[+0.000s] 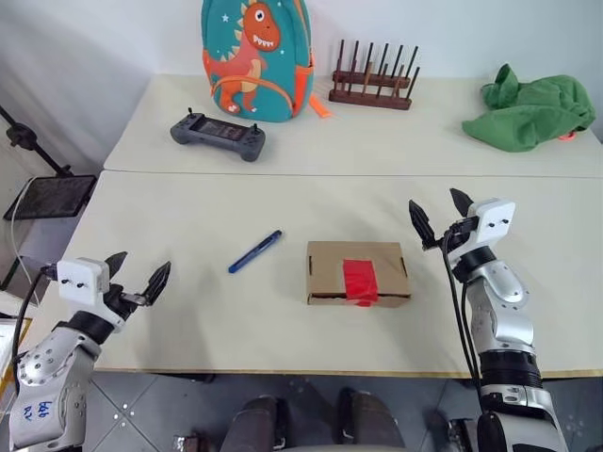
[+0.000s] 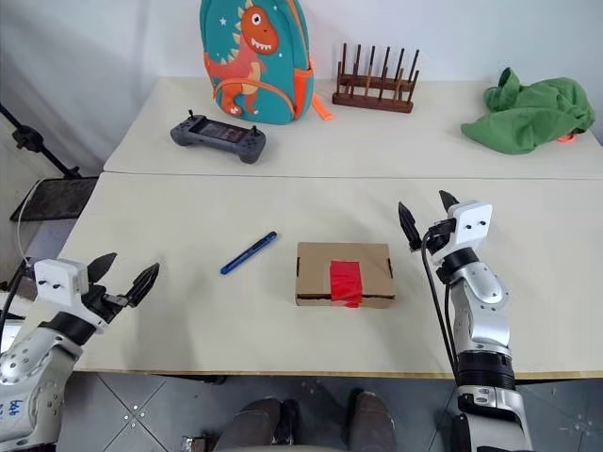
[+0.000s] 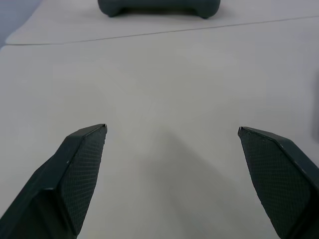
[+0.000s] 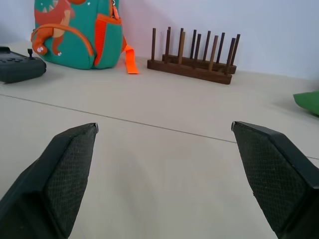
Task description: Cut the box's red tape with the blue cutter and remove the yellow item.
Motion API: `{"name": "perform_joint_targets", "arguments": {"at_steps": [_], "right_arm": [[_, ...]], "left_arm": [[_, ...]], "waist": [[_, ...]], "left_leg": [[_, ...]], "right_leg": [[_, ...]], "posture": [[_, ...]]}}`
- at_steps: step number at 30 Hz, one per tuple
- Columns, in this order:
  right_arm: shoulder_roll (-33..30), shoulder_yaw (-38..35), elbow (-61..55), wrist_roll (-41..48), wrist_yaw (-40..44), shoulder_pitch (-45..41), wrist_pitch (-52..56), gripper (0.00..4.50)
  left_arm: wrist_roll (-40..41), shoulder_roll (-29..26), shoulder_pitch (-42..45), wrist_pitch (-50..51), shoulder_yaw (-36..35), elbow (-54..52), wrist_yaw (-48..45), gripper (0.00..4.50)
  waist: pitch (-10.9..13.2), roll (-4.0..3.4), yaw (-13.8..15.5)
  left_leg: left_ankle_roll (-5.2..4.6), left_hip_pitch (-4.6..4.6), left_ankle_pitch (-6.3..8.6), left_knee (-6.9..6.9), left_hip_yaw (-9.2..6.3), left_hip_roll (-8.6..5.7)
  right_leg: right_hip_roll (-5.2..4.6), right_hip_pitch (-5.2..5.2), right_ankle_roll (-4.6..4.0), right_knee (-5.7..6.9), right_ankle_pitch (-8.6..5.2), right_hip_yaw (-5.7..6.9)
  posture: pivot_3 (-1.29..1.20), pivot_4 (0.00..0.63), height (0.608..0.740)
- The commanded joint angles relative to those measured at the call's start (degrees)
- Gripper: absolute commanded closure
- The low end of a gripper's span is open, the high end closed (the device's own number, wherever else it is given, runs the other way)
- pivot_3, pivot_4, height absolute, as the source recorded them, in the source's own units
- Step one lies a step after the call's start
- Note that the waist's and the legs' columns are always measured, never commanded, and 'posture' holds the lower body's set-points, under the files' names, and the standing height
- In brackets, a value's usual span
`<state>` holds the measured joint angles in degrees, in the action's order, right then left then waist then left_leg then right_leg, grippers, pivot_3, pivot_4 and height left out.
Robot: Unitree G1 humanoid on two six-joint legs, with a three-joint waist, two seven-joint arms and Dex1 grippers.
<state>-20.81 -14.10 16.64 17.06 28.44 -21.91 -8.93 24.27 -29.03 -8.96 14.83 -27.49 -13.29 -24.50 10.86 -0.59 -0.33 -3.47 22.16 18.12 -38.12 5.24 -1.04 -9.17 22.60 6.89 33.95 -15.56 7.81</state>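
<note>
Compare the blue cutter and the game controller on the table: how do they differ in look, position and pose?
The blue cutter is slim, pen-shaped and dark blue; the game controller is wide, chunky and dark grey. The cutter lies on the near table, just left of the box; the controller sits on the far table by the dinosaur backpack. The cutter lies diagonally; the controller lies nearly crosswise. Both rest flat, untouched.

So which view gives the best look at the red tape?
Either eye view: the red tape sits in plain sight across the top and front edge of the box. The left wrist view faces bare table; the right wrist view faces the back of the table.
</note>
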Motion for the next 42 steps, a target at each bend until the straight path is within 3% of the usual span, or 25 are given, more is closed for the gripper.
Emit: {"name": "perform_joint_targets", "arguments": {"at_steps": [1, 4, 7, 9, 11, 14, 17, 21, 22, 23, 30, 33, 38, 42], "right_arm": [[-0.8, -1.6, -1.6, 0.6, -0.4, 0.0, -1.8, 0.00], [-1.1, -1.5, -2.3, 0.6, 0.0, 0.6, -1.6, 0.00], [-3.5, -2.3, -6.8, 2.8, 3.1, 3.3, 0.4, 0.00], [-7.2, -4.9, -13.3, 6.7, 5.2, 7.5, 5.3, 0.39], [-13.0, -8.9, -20.9, 10.7, 8.4, 14.2, 11.2, 0.91], [-20.9, -13.5, -28.6, 15.1, 14.2, 23.8, 18.8, 2.01], [-27.6, -17.3, -36.7, 20.0, 21.0, 34.4, 27.3, 3.03], [-33.4, -17.9, -46.3, 23.9, 27.3, 44.7, 36.4, 4.41], [-34.3, -16.6, -48.9, 25.4, 27.8, 45.7, 38.5, 4.50], [-34.5, -15.1, -50.7, 26.6, 27.3, 45.3, 40.0, 4.50], [-33.1, -2.8, -55.4, 22.8, 20.3, 37.4, 44.2, 4.50], [-31.3, 3.9, -56.9, 25.9, 16.0, 31.8, 50.9, 4.50], [-28.4, 5.2, -56.2, 29.1, 10.8, 26.0, 56.3, 4.50], [-25.3, 6.7, -49.2, 23.0, 6.0, 19.3, 55.2, 4.50]], "left_arm": [[-1.0, -1.6, -1.2, -0.3, -1.7, -2.6, -0.1, 0.02], [2.8, -0.9, 0.0, 0.8, -2.3, -3.3, -0.6, 0.02], [6.6, -3.4, 4.3, 4.8, 1.6, -5.4, -5.3, 0.02], [4.7, -6.9, 8.6, 7.8, 5.4, -5.1, -6.5, 0.41], [2.3, -10.4, 14.9, 7.6, 10.3, -3.2, -10.2, 0.91], [-0.3, -11.2, 25.8, 6.3, 17.7, 3.0, -14.9, 1.90], [-5.5, -6.5, 40.0, 1.4, 27.5, 15.0, -20.2, 2.84], [-11.1, 1.6, 52.7, -6.2, 33.5, 31.3, -22.1, 4.07], [-12.9, 4.4, 56.2, -8.6, 35.3, 36.4, -22.7, 4.42], [-14.3, 6.6, 58.9, -10.6, 36.8, 40.7, -23.7, 4.47], [-19.2, 13.1, 66.7, -19.7, 40.7, 55.4, -30.2, 4.47], [-20.7, 11.8, 67.7, -14.7, 44.8, 53.8, -40.5, 4.47], [-18.7, 8.6, 65.5, -5.0, 46.5, 44.2, -50.7, 4.47], [-19.8, 8.6, 62.7, -3.0, 47.3, 38.8, -50.4, 4.47]], "waist": [[0.0, 0.00, 0.0], [0.0, 0.00, 0.0], [0.0, 0.00, 0.9], [0.0, -0.01, 1.4], [0.0, -0.06, 1.9], [0.0, -0.13, 2.3], [0.0, -0.05, 2.2], [0.1, 0.09, 1.8], [0.1, 0.17, 1.8], [0.2, 0.31, 1.7], [0.3, 0.63, 1.8], [0.4, 0.71, 1.9], [0.4, 0.70, 1.9], [0.4, 0.69, 2.0]], "left_leg": [[0.00, -0.01, 0.00, 0.00, 0.03, 0.01], [0.05, -0.02, 0.03, -0.01, 0.07, 0.04], [0.22, 0.00, 0.13, -0.02, 0.03, 0.03], [0.22, 0.01, 0.14, -0.02, 0.03, -0.04], [0.20, 0.03, 0.14, -0.03, 0.04, -0.11], [0.08, 0.03, 0.22, -0.01, 0.09, -0.19], [-0.19, -0.03, 0.11, -0.02, 0.24, -0.13], [-0.21, -0.04, 0.10, -0.07, 0.44, 0.03], [-0.21, -0.04, 0.11, -0.08, 0.46, 0.07], [-0.21, -0.04, 0.11, -0.09, 0.50, 0.15], [-0.15, 0.06, 0.15, -0.18, 0.53, 0.28], [-0.15, 0.15, 0.15, -0.33, 0.49, 0.29], [-0.23, 0.72, 0.33, -1.07, 0.13, 0.34], [-0.24, 0.73, 0.33, -1.11, 0.10, 0.32]], "right_leg": [[0.04, 0.01, 0.00, 0.00, 0.00, -0.04], [0.04, 0.02, 0.00, -0.01, 0.00, -0.09], [-0.17, 0.02, 0.00, 0.01, 0.00, -0.07], [-0.16, 0.03, 0.00, 0.03, 0.00, -0.06], [-0.09, 0.02, 0.02, 0.02, 0.01, -0.06], [-0.05, -0.01, 0.12, -0.12, 0.07, -0.04], [0.15, -0.08, 0.27, -0.24, 0.15, 0.08], [0.38, -0.08, 0.35, -0.35, 0.21, -0.09], [0.42, -0.08, 0.35, -0.36, 0.21, -0.10], [0.48, -0.07, 0.35, -0.42, 0.21, -0.13], [0.55, 0.07, 0.33, -0.42, 0.22, -0.13], [0.56, 0.11, 0.32, -0.39, 0.22, -0.08], [0.53, 0.25, 0.32, -0.31, 0.22, -0.01], [0.52, 0.23, 0.31, -0.25, 0.24, -0.03]], "posture": [[0.00, 0.150, 0.740], [0.00, 0.150, 0.740], [0.00, 0.150, 0.740], [0.00, 0.150, 0.740], [0.00, 0.150, 0.740], [0.00, 0.150, 0.740], [0.00, 0.150, 0.740], [0.00, 0.150, 0.740], [0.00, 0.150, 0.740], [0.00, 0.150, 0.740], [0.00, 0.150, 0.740], [0.00, 0.150, 0.740], [0.00, 0.150, 0.740], [0.00, 0.150, 0.740]]}}
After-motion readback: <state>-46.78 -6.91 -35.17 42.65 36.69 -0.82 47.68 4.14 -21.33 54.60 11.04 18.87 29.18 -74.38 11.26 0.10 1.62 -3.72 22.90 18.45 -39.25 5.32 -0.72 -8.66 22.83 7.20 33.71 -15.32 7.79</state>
